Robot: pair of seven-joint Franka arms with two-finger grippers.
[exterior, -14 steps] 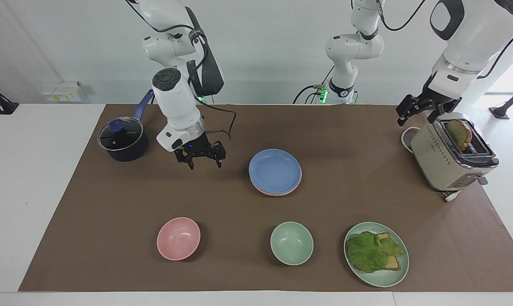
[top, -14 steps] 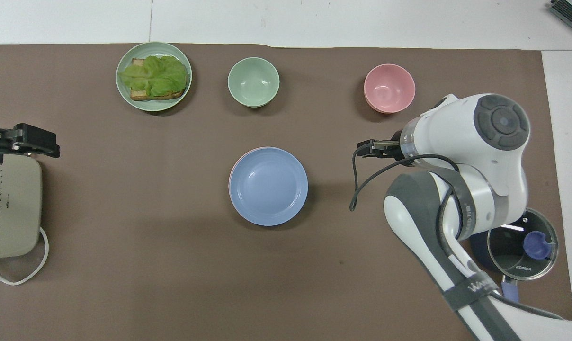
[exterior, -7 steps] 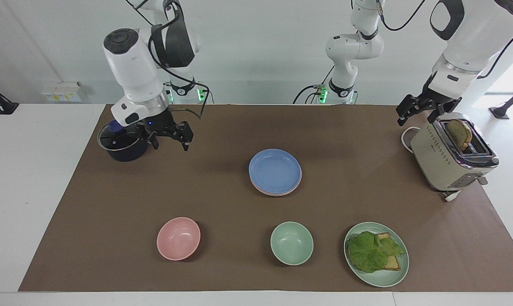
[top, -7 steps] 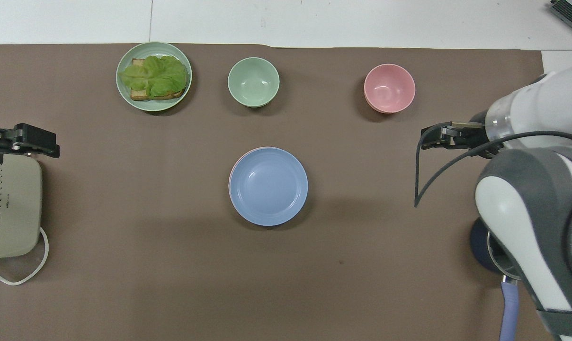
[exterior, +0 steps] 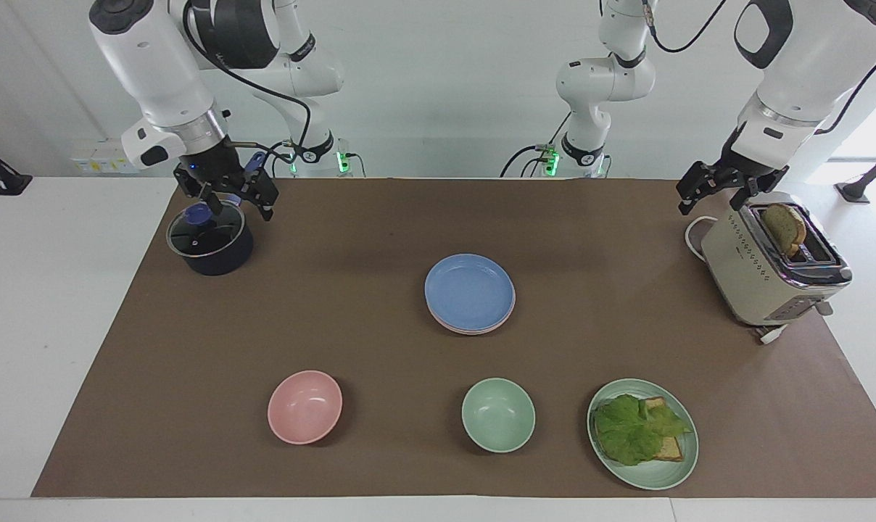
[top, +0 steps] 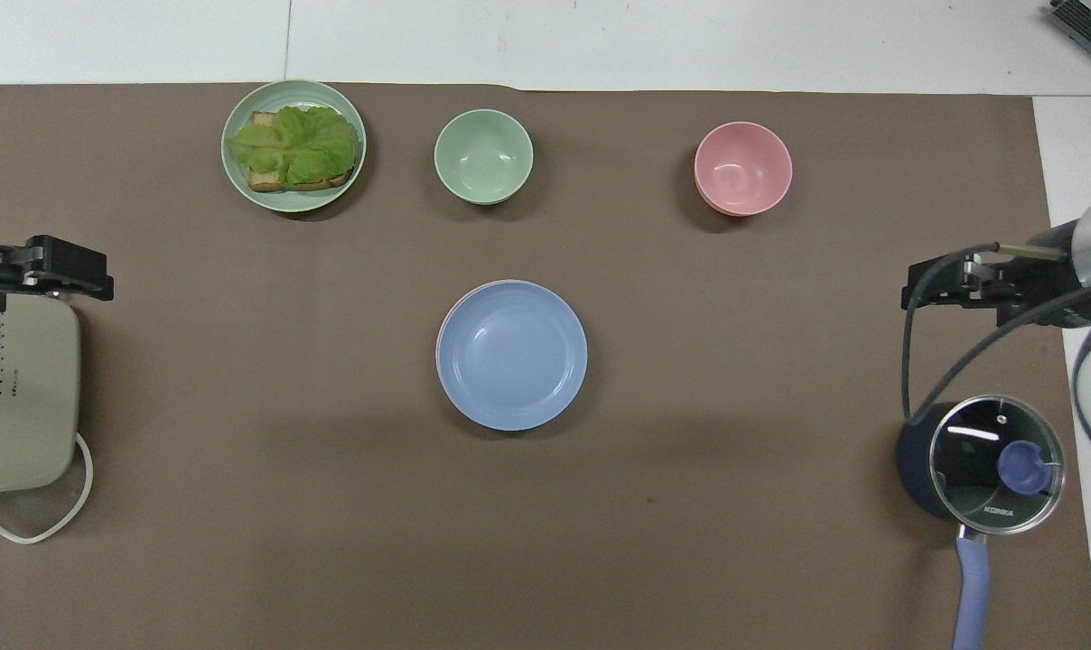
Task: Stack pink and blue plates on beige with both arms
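Observation:
A blue plate (exterior: pixel 470 291) (top: pixel 512 354) lies on top of a stack in the middle of the brown mat. Under it only the rim of the pink plate (exterior: pixel 473 330) (top: pixel 439 332) shows. The beige plate is hidden. My right gripper (exterior: pixel 238 205) (top: pixel 918 289) hangs open and empty beside the dark pot at the right arm's end of the table, well away from the stack. At the left arm's end, my left gripper (exterior: pixel 708 201) (top: pixel 67 271) waits open and empty above the toaster.
A lidded pot (exterior: pixel 209 239) (top: pixel 988 460) stands near the right arm. A toaster (exterior: pixel 771 268) holds bread. Farther from the robots than the stack are a pink bowl (exterior: pixel 304 407), a green bowl (exterior: pixel 498 415) and a green plate (exterior: pixel 681 464) with toast and lettuce.
My right arm has drawn back from beside the plate stack, rising and swinging toward the pot. The left arm and the plates have not moved.

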